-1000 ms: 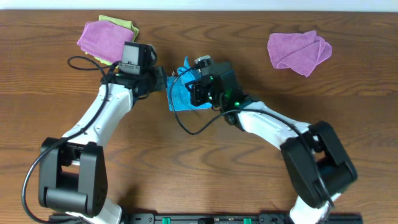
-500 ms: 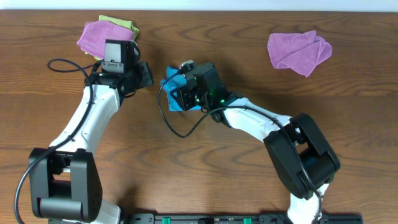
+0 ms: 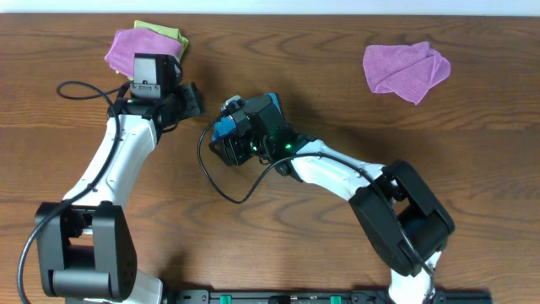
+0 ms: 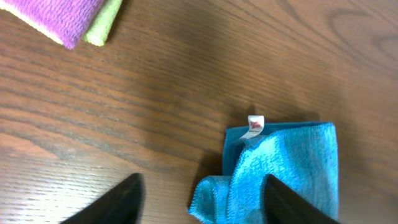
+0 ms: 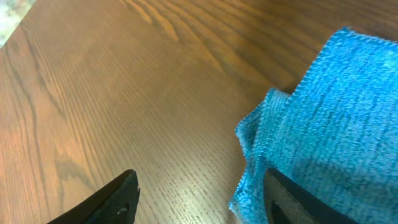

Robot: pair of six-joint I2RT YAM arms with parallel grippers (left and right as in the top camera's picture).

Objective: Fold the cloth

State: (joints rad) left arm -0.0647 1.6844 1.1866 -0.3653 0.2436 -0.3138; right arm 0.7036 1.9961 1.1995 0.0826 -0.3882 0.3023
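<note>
Overhead: the cloth (image 3: 224, 129) lies on the wooden table (image 3: 253, 245), largely hidden under the right gripper (image 3: 218, 143), with only 2 small blue patches showing. The left gripper (image 3: 192, 100) hangs just up-left of the cloth, apart from it. A purple cloth (image 3: 131, 46) on a lime-green cloth (image 3: 169, 32) sits farther up-left of the cloth. Another purple cloth (image 3: 407, 69) lies well off to its right.

Left wrist: the cloth (image 4: 286, 168) is folded and rumpled, with its white tag (image 4: 255, 124) standing at its top-left corner. The left gripper (image 4: 199, 205) is spread wide, its 2 fingers (image 4: 112, 202) clasping nothing.

Right wrist: the right gripper (image 5: 199, 199) is also spread apart and grasps nothing. One finger is over the cloth (image 5: 323, 124) at its bunched edge, the other over bare wood well away from the cloth.
</note>
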